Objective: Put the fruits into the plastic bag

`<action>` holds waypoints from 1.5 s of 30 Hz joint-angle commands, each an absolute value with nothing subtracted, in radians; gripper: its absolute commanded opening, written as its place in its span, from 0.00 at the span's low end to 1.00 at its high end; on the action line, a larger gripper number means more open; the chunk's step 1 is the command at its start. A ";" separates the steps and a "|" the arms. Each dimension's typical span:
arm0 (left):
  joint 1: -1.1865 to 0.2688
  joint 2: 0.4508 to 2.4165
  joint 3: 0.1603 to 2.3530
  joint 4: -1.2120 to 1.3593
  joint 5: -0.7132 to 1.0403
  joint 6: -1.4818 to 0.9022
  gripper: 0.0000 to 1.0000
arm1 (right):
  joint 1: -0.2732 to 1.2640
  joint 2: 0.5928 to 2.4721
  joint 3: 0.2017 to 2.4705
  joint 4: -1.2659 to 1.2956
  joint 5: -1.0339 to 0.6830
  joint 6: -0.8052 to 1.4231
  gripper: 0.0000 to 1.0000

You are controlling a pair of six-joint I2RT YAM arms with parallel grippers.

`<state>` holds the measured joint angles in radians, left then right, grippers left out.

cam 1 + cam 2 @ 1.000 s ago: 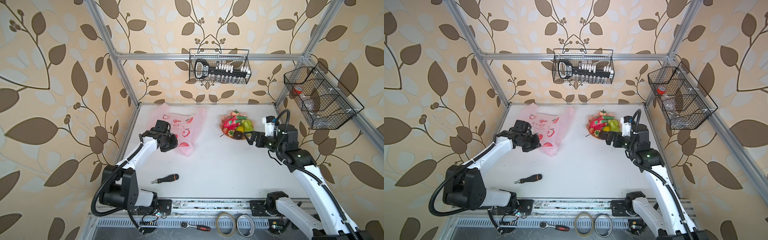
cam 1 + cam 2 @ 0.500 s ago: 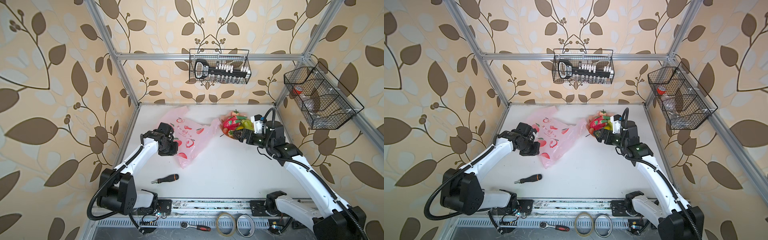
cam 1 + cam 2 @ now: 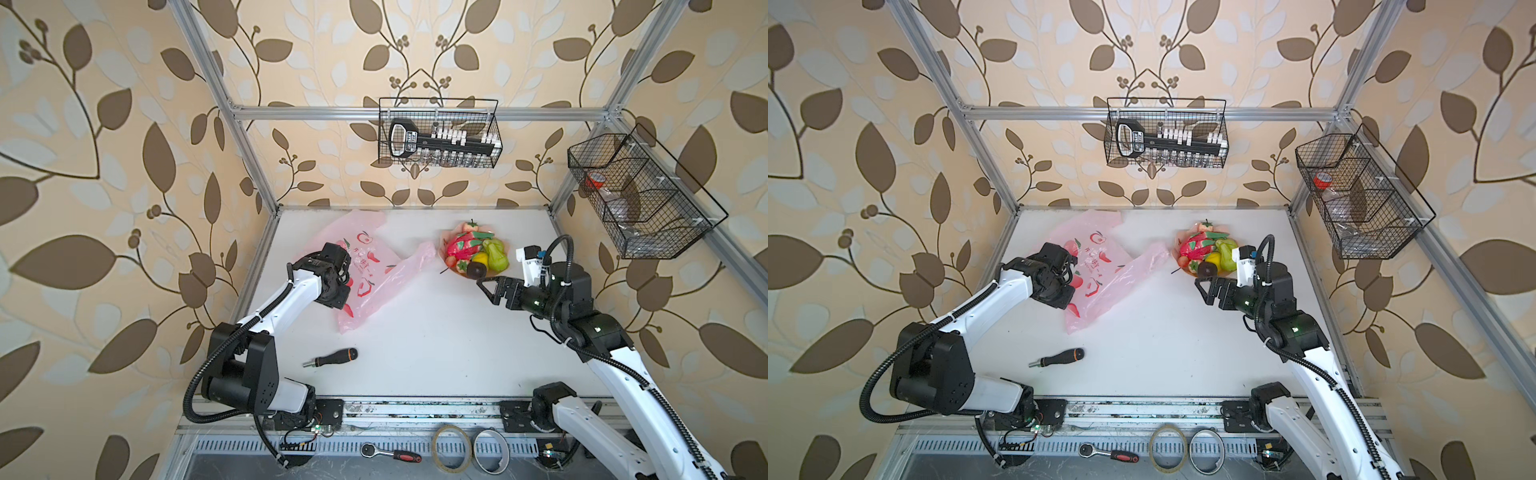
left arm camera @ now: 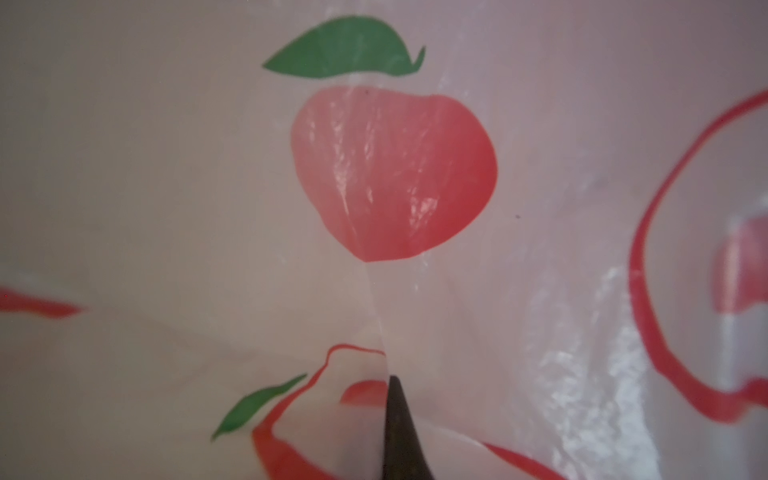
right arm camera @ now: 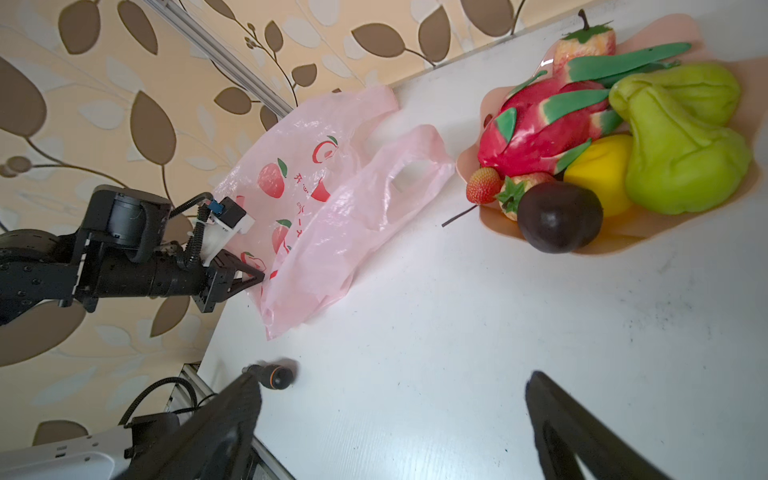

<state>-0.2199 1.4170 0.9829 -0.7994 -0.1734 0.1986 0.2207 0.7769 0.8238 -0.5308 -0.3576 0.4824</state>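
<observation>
Pinching near-shut, L gripper [image 5: 258, 276] nips plastic bag [image 3: 374, 270] at its left edge. Only L wrist view shows film creased at a fingertip [image 4: 400, 419]. R gripper [image 3: 485, 291] gapes wide, empty, just beside fruits [image 3: 478, 253] piled on plate [image 5: 623, 239]; bag handle lies near them.

Table [image 3: 436, 332] in front of the plate [image 5: 615, 241] is bare right up to its rim, so a low approach fits there. Bag [image 3: 374, 286] handle lies just left of the plate in both top views; screwdriver [image 3: 332, 357] well away, toward the front edge.
</observation>
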 commanded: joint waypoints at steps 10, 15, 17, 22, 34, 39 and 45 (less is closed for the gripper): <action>-0.171 1.326 1.372 -0.932 -0.335 0.017 0.99 | 0.226 0.747 0.851 -0.700 -0.344 0.383 1.00; -0.214 1.431 1.609 -1.011 -0.067 -0.207 0.99 | 0.225 0.734 0.856 -0.734 -0.341 0.364 1.00; -0.255 1.549 1.710 -1.046 -0.041 -0.243 0.99 | 0.226 0.727 0.860 -0.749 -0.338 0.364 1.00; -0.368 1.854 2.022 -1.164 -0.077 -0.300 0.99 | 0.226 0.695 0.859 -0.771 -0.338 0.387 1.00; -0.476 2.299 2.418 -1.318 -0.178 -0.336 0.95 | 0.225 0.621 0.850 -0.831 -0.316 0.419 1.00; -0.495 2.231 2.233 -1.323 -0.193 -0.280 0.94 | 0.226 0.625 0.852 -0.828 -0.309 0.413 1.00; -0.518 2.016 1.885 -1.264 -0.187 -0.230 0.91 | 0.225 0.646 0.850 -0.811 -0.314 0.403 1.00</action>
